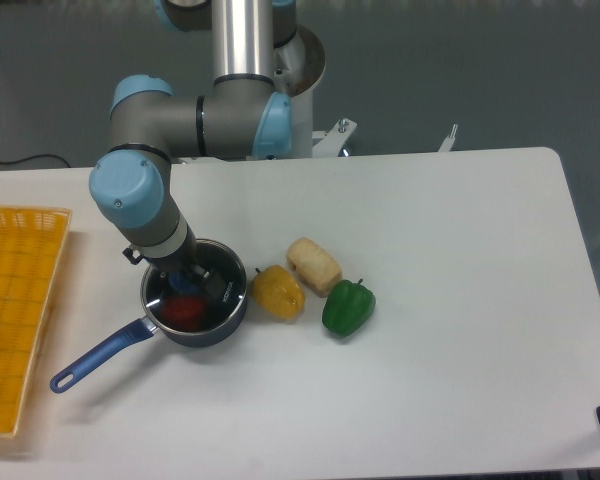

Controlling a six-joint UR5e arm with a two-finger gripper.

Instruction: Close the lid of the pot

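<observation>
The pot [196, 310] is sitting on the white table [450, 300] left of centre, its long blue handle [98, 356] pointing toward the front-left. The lid [202, 288] is lying over the pot's mouth; through the glass a red item [185, 309] is showing inside, and the blue knob [186, 284] is partly covered by the arm's tool. The gripper [187, 282] is reaching down onto the lid at the knob; its fingers are hiding under the wrist, so I cannot tell whether the claw is clamping the knob or standing apart from it. Just right of the pot, 3 foods are lying in a loose cluster: a yellow pepper [278, 291] near the pot wall, a beige bread piece [313, 265] behind it, and a green pepper [348, 307] further right. A yellow basket [15, 310] is resting at the table's left edge.
</observation>
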